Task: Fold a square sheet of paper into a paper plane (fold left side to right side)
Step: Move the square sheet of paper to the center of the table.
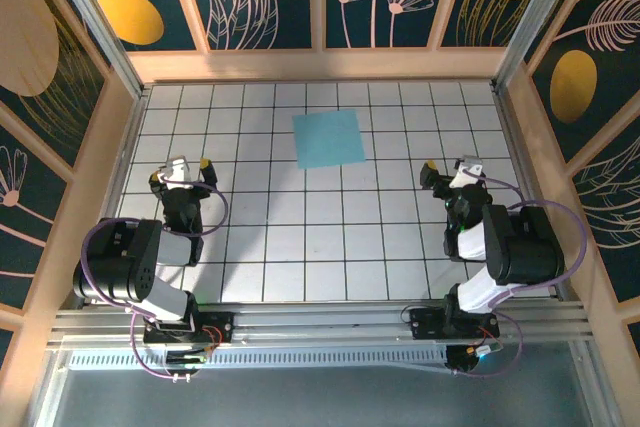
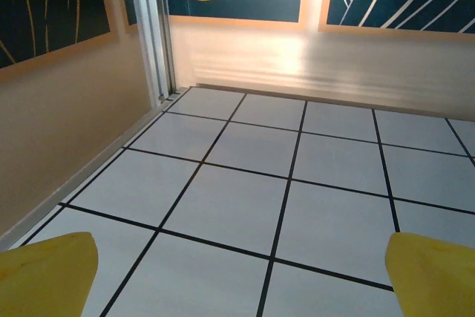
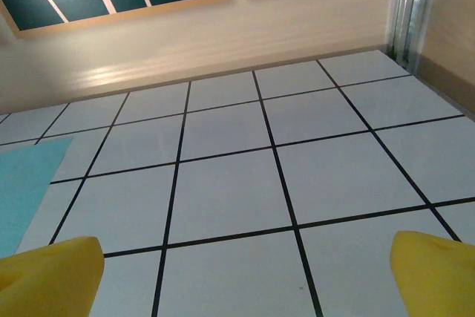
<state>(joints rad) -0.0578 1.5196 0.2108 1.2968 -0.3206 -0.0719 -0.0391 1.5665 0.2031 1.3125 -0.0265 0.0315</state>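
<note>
Light-blue square sheet of paper (image 1: 329,138) lies flat, every fold outstanding; my left gripper (image 1: 180,169) and right gripper (image 1: 455,169) stand well apart from it, fingers (image 2: 48,276) spread.

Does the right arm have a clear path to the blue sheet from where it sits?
Probably yes. The square sheet of paper lies flat, ahead and left of the right gripper, with only table tiles between them. Its jaws stand open.
</note>
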